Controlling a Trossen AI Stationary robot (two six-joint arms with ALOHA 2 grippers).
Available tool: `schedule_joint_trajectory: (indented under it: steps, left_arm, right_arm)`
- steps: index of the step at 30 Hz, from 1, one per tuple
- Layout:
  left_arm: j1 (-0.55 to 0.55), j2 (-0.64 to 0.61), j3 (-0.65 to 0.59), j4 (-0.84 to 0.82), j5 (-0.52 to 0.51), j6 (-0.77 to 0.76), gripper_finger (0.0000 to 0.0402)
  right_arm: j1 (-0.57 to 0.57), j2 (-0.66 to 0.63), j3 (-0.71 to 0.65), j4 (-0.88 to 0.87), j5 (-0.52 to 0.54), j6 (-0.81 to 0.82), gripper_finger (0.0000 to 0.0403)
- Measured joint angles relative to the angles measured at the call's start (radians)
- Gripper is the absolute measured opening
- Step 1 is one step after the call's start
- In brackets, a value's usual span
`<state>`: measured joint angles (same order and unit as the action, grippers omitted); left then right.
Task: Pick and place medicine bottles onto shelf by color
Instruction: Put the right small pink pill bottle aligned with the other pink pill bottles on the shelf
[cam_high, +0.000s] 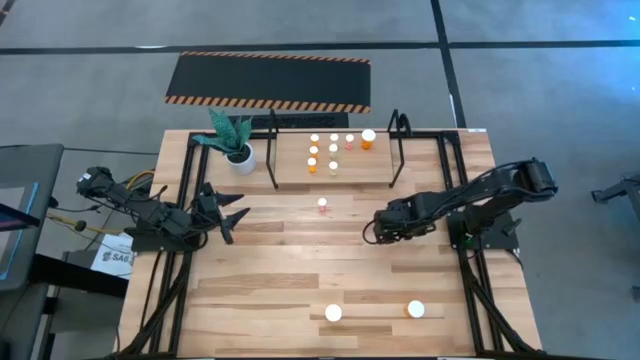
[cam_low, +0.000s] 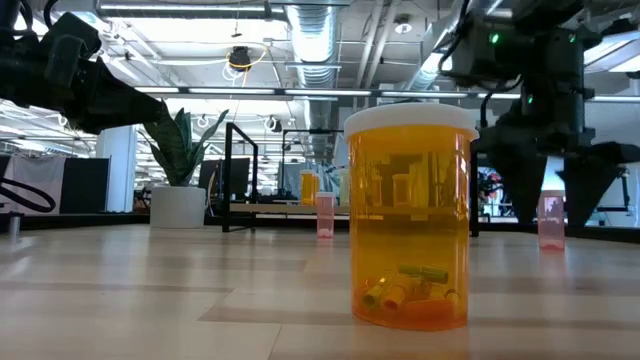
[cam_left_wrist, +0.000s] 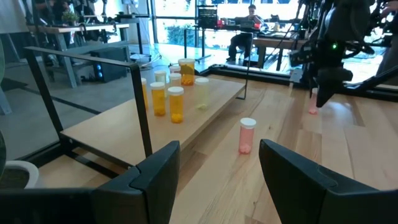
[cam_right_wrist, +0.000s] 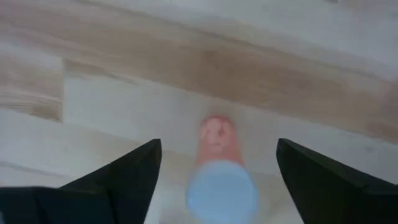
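Right gripper (cam_right_wrist: 214, 180) hangs over the light wooden table (cam_high: 300, 270) in front of the low black tube-frame shelf (cam_high: 335, 150), its two dark fingers spread wide on either side of a small pink bottle with a pale cap (cam_right_wrist: 217, 168), not touching it. Left gripper (cam_left_wrist: 217, 168) waits near the white plant pot (cam_high: 240, 157), fingers apart and empty. Eight or so small orange and yellow white-capped bottles (cam_high: 333, 150) stand on the shelf. Another small pink bottle (cam_high: 323, 205) stands just before the shelf. Two larger amber bottles (cam_high: 333, 313) stand well away from the shelf, near the table's front edge.
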<state>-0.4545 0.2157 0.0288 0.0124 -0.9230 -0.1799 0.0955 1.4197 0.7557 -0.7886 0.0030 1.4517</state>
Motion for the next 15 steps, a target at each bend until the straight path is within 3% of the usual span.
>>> schedule_joint_trajectory:
  steps: [8,15]
  left_arm:
    - [0.0,0.0,0.0,0.0,0.0,0.0,0.0208]
    - [0.0,0.0,0.0,0.0,0.0,0.0,0.0208]
  right_arm:
    - [-0.024,0.093,0.021,0.048,-0.039,-0.056,0.0285]
    - [-0.053,0.09,0.032,0.035,-0.053,-0.073,0.027]
